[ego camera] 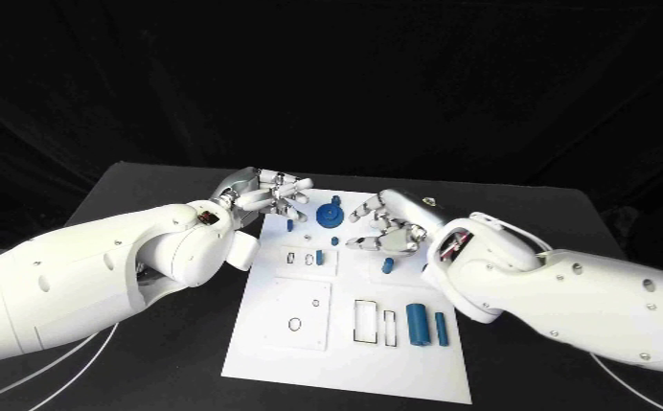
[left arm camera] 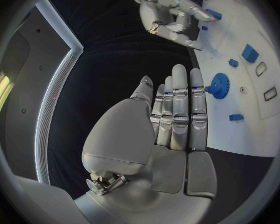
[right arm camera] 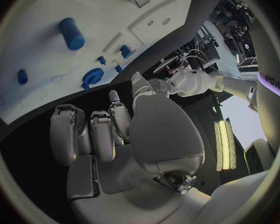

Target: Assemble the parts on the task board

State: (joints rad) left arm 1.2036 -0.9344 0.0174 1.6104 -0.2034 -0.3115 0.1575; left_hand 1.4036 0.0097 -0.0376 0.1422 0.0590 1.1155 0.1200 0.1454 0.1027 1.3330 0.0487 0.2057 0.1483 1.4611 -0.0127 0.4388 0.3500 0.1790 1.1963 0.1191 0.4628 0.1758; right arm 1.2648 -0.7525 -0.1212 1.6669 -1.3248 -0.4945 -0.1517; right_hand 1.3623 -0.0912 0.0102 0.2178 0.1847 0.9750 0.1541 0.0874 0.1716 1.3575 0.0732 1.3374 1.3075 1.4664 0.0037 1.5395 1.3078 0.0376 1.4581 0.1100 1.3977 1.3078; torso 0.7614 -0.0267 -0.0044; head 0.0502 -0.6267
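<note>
Right hand [right arm camera: 109, 134] held empty, fingers curled loosely, above the white task board [right arm camera: 47, 79]. Blue gear [right arm camera: 92, 77] and blue cylinder [right arm camera: 72, 33] on the board. Left hand [right arm camera: 187, 82] beyond.

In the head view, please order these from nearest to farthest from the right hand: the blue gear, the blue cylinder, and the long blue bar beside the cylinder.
From the right hand:
1. Blue gear, just beside the fingers, at the far end of the task board.
2. Blue cylinder, toward the near end, left of the right forearm.
3. Long blue bar, next to the cylinder, slightly farther.
</note>
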